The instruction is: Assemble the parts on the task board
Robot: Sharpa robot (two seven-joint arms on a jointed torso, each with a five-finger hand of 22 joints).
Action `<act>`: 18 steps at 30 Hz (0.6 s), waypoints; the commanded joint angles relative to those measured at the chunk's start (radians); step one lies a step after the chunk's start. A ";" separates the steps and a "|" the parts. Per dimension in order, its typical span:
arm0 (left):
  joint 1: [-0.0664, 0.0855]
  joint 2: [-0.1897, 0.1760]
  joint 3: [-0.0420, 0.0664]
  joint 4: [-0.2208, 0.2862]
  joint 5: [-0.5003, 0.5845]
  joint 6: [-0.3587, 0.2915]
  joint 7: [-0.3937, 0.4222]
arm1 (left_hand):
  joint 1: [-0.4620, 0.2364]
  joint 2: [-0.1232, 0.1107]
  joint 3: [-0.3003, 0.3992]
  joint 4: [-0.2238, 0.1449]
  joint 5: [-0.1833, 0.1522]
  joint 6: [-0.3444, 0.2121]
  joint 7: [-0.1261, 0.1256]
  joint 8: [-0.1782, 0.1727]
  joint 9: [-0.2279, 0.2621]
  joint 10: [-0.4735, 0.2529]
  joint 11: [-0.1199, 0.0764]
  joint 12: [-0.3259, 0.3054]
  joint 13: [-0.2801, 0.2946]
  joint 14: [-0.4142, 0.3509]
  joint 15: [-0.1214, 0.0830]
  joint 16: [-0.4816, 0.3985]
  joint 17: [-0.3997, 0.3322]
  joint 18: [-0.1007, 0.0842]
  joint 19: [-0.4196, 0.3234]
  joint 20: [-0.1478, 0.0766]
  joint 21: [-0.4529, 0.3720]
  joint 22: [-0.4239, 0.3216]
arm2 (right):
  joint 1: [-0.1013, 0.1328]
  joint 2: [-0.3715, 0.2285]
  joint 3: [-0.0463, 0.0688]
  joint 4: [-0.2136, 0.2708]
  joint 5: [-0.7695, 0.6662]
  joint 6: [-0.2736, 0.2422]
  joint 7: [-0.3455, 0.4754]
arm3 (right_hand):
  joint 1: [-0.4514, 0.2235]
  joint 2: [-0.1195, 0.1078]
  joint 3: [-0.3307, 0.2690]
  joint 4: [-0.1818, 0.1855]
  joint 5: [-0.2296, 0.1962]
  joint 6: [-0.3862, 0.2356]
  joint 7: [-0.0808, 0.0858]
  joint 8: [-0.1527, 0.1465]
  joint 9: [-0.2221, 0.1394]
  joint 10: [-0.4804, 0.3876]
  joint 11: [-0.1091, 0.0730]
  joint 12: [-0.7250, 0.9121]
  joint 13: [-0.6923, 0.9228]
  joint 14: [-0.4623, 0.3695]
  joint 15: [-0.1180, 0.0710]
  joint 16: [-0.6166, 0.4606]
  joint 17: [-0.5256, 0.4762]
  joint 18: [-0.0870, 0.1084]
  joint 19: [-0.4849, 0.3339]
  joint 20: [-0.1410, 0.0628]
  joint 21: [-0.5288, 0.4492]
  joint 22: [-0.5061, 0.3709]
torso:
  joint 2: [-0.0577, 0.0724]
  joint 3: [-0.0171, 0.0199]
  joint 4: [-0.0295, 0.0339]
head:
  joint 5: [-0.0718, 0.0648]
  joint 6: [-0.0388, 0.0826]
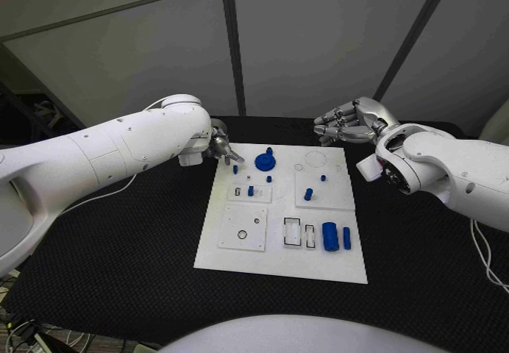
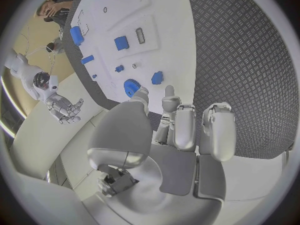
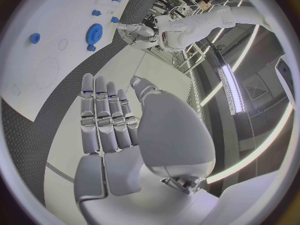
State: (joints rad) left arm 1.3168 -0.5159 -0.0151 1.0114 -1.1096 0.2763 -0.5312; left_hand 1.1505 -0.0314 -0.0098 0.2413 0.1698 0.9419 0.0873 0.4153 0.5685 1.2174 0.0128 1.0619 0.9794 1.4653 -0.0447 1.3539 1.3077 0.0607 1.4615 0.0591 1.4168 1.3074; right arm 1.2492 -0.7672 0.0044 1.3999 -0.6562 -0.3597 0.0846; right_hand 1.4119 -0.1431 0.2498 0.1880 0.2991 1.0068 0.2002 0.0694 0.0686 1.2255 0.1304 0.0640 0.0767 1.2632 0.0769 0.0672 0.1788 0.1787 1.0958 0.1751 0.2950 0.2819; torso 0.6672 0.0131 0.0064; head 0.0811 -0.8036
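Both robot hands hover at the far end of the white task board point(image 1: 282, 220), one at each far corner. On the left, the robot hand point(image 1: 220, 145) sits at the board's far left corner with its fingers point(image 2: 185, 126) reaching towards the blue gear-shaped part point(image 1: 265, 160); in the left wrist view the fingertips lie close to that gear point(image 2: 131, 87) and to a small blue part point(image 2: 157, 77) beside it, but whether they touch or pinch anything cannot be told. On the right, the robot hand point(image 1: 347, 123) floats over the black bench point(image 1: 106, 243) just past the board's far right corner, well apart from every part; in the right wrist view its fingers point(image 3: 107, 116) lie straight and side by side, with nothing in them. The board lies in the middle of the bench, long side running away from the robot. Near its far edge stands the gear, with a few small blue pegs point(image 1: 307, 195) scattered behind the middle of the board. Towards the near right corner a blue cylinder point(image 1: 331, 236) lies beside a slimmer blue bar point(image 1: 347, 236), next to two rectangular slots point(image 1: 299, 234). A raised white square plate point(image 1: 243, 227) with a round hole occupies the near left part of the board.
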 commanded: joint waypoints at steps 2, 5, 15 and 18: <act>0.000 0.003 0.000 -0.001 0.000 0.041 0.006 | 0.005 0.002 -0.006 -0.002 -0.004 0.000 -0.003 0.003 0.001 0.007 -0.001 0.005 0.002 0.047 -0.006 0.007 0.101 -0.019 0.025 -0.001 0.005 0.115 | 0.002 0.002 0.001 0.000 0.003 0.008 0.005 | -0.007 0.001 -0.006 0.000 0.005 -0.006 -0.001 -0.002 -0.001 -0.007 -0.002 0.001 -0.002 -0.006 0.000 -0.004 -0.002 0.003 0.004 0.001 -0.007 -0.001 | 0.001 0.0015 0.0005 | 0.002 -0.001; -0.001 0.004 0.000 -0.002 0.000 0.049 0.005 | 0.005 0.004 -0.007 -0.001 -0.004 0.001 -0.003 0.004 0.002 0.007 -0.001 0.007 0.003 0.048 -0.006 0.008 0.102 -0.019 0.025 -0.002 0.006 0.115 | 0.002 0.002 0.001 0.000 0.003 0.008 0.005 | -0.006 0.002 -0.006 0.000 0.006 -0.006 -0.001 -0.002 -0.001 -0.008 -0.002 0.001 -0.002 -0.006 0.000 -0.004 -0.002 0.003 0.005 0.001 -0.009 -0.003 | 0.001 0.0010 0.0006 | 0.001 -0.001; -0.003 0.009 0.000 -0.005 0.000 0.056 0.006 | 0.016 0.011 -0.009 -0.003 -0.003 0.004 -0.005 0.006 0.003 0.006 -0.002 0.011 0.004 0.048 -0.007 0.009 0.103 -0.019 0.025 -0.002 0.006 0.116 | 0.002 0.003 0.001 0.000 0.003 0.008 0.005 | -0.006 0.002 -0.006 0.000 0.006 -0.006 -0.001 -0.002 -0.001 -0.008 -0.002 0.001 -0.002 -0.006 0.000 -0.004 -0.002 0.003 0.005 0.001 -0.009 -0.003 | 0.001 0.0008 0.0007 | 0.000 -0.003; -0.003 0.010 0.000 -0.004 0.000 0.058 0.008 | 0.024 0.015 -0.010 -0.005 -0.002 0.005 -0.005 0.006 0.004 0.005 -0.003 0.012 0.004 0.049 -0.007 0.010 0.103 -0.019 0.025 -0.003 0.005 0.116 | 0.002 0.004 0.001 -0.001 0.003 0.009 0.005 | -0.006 0.002 -0.006 0.000 0.006 -0.006 -0.001 -0.002 -0.001 -0.008 -0.002 0.001 -0.002 -0.006 0.000 -0.004 -0.002 0.003 0.005 0.001 -0.009 -0.003 | 0.000 0.0011 0.0009 | 0.000 -0.004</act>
State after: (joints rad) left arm 1.3124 -0.5075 -0.0154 1.0071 -1.1095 0.3168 -0.5311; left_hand 1.1677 -0.0142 -0.0153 0.2358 0.1698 0.9418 0.0874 0.4152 0.5707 1.2172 0.0129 1.0678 0.9821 1.4653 -0.0447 1.3592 1.3077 0.0607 1.4614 0.0591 1.4167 1.3074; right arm 1.2491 -0.7648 0.0044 1.3989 -0.6561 -0.3580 0.0846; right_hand 1.4119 -0.1431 0.2498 0.1880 0.2991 1.0068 0.2002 0.0694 0.0686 1.2255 0.1304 0.0640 0.0756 1.2632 0.0769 0.0672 0.1773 0.1787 1.0958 0.1751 0.2894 0.2799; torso 0.6678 0.0142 0.0068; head 0.0812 -0.8069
